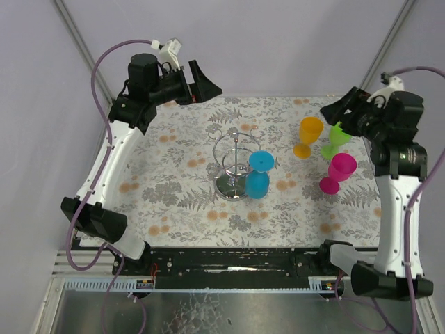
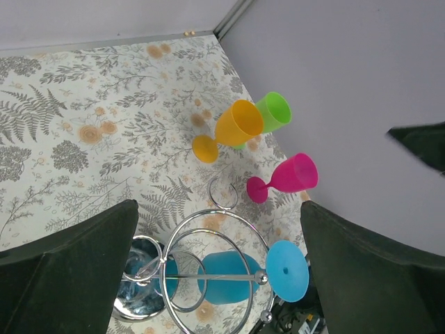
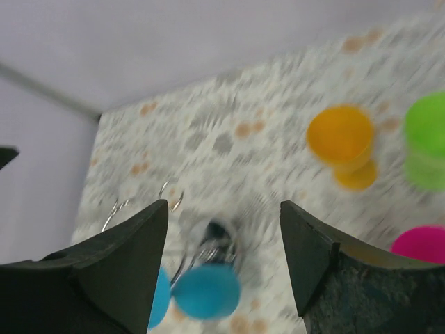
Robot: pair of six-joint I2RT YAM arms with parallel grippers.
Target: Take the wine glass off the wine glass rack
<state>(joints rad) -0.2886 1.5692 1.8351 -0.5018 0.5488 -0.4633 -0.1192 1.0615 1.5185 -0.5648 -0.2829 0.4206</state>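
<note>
The blue wine glass hangs foot-up, stem vertical, on the 3 o'clock side of the wine glass rack at mid-tabletop. The right hand, jaws apart and empty, lies at its 2 o'clock. The left hand, wide and empty, lies at 11 o'clock beyond the pole, so the right looks better placed.

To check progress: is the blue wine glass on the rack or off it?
On. The blue wine glass hangs upside down from the top wires of the wine glass rack, foot above bowl.
</note>
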